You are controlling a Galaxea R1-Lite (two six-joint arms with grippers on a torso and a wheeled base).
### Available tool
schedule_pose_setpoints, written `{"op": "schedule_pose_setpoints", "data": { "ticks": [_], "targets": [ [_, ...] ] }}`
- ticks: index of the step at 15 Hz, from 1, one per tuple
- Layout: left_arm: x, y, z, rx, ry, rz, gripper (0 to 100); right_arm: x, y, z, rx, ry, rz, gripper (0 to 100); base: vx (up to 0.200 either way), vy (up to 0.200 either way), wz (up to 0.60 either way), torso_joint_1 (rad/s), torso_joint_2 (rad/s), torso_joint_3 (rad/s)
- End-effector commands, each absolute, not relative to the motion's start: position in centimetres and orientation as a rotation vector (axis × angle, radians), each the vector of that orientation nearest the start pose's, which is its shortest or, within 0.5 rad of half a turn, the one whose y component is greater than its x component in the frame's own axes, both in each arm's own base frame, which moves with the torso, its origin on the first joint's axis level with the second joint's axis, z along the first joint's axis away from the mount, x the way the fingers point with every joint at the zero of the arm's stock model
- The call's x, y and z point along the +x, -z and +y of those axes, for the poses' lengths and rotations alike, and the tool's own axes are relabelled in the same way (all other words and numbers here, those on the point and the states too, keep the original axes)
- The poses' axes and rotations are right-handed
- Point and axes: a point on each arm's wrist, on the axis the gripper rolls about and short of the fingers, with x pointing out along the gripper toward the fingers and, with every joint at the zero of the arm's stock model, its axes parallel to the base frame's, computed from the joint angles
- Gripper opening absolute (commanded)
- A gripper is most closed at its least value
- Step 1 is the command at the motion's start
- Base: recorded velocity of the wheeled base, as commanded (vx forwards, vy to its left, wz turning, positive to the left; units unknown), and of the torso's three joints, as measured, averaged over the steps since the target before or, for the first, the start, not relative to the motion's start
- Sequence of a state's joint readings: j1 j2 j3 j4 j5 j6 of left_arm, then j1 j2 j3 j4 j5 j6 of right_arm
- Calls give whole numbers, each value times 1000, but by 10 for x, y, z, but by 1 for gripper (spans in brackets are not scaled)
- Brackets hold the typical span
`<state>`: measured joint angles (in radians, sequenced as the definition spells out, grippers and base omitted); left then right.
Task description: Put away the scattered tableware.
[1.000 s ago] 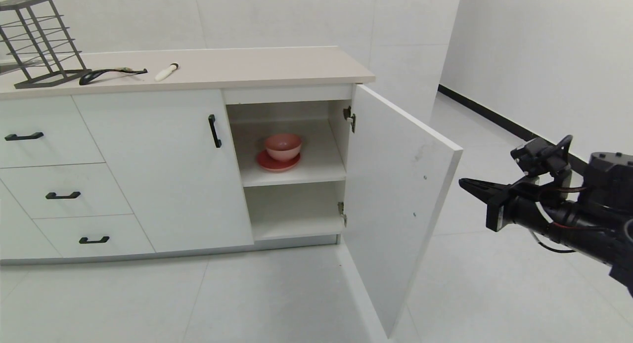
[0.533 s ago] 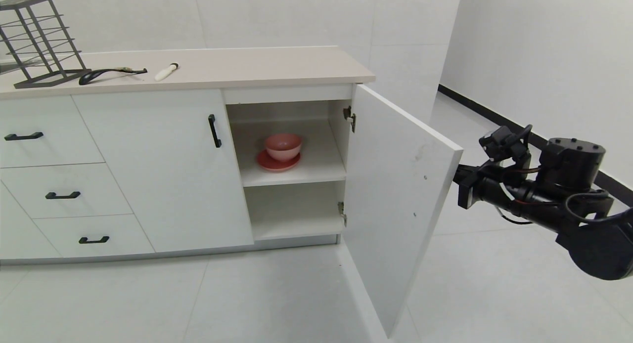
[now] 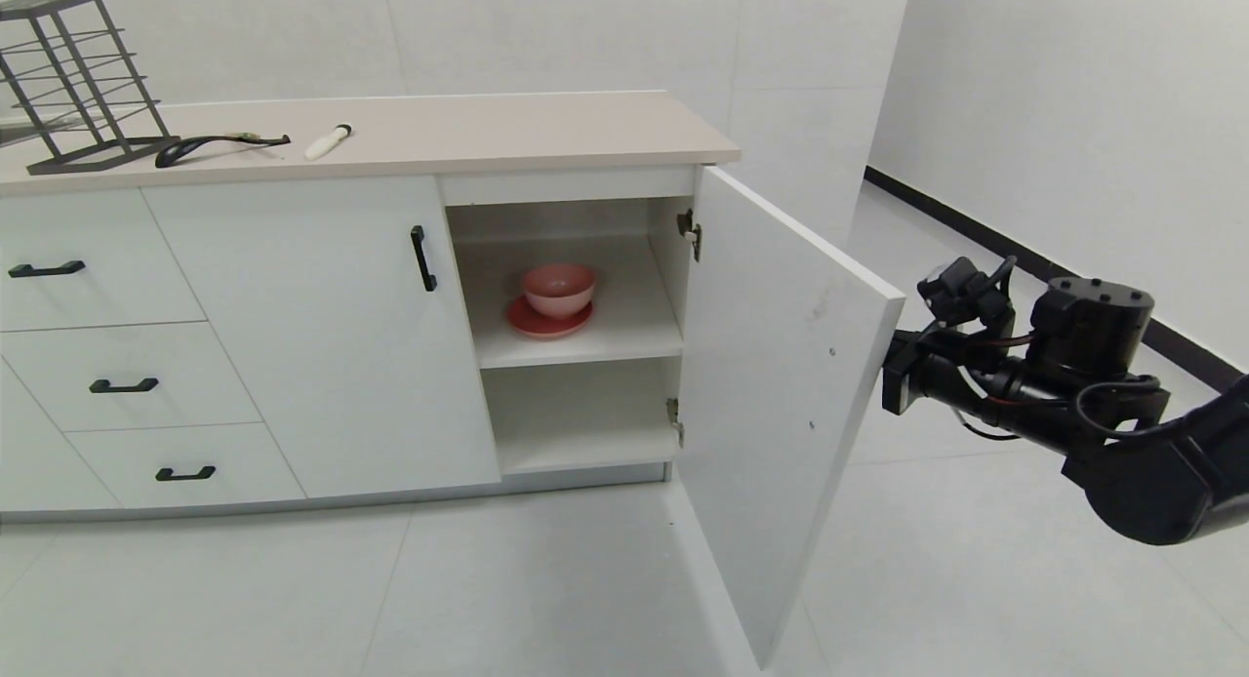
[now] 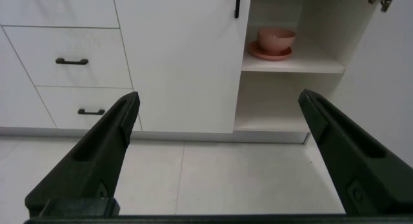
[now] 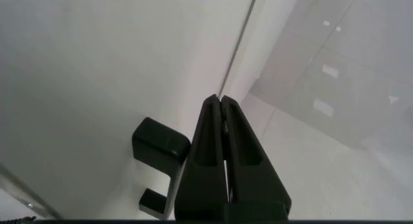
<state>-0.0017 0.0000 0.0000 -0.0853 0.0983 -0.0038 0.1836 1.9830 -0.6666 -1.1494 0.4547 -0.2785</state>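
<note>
Two grippers come first. The left gripper [image 4: 219, 98], fingers spread wide and empty, is low before the cabinet. The right gripper [image 5: 222, 106], fingers pressed together, is at the outer face of the open cabinet door [image 3: 781, 365], just beside its black handle [image 5: 161, 146]. Farther in, a pink bowl [image 3: 558, 287] stands on a pink plate [image 3: 532, 324] on the upper shelf [image 3: 634, 340]. On the far countertop [image 3: 507, 131] lie a black utensil [image 3: 220, 145] and a white-handled utensil [image 3: 329, 141], near a black wire rack [image 3: 78, 72].

Upper cabinet shelf [image 3: 634, 338] — 1 pink plate [image 3: 546, 323] lies on it, a pink bowl [image 3: 558, 289] upright on the plate. Countertop [image 3: 507, 131] — wire rack [image 3: 83, 82] at the left end; 2 items beside it: black utensil [image 3: 210, 145], white utensil [image 3: 329, 140].
</note>
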Motion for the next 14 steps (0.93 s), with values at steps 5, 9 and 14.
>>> {"op": "schedule_pose_setpoints", "data": {
  "ticks": [5, 9, 14],
  "targets": [
    [-23, -84, 2, -9, -98, -86, 100, 317, -110, 106, -248, -762, 63, 0, 0, 0, 0, 0, 0, 0],
    [-23, -84, 2, -9, -98, -86, 100, 310, -118, 138, -246, -853, 20, 0, 0, 0, 0, 0, 0, 0],
    [-23, -84, 2, -11, -101, -86, 100, 316, -123, 168, -228, -920, -25, 0, 0, 0, 0, 0, 0, 0]
  ]
}}
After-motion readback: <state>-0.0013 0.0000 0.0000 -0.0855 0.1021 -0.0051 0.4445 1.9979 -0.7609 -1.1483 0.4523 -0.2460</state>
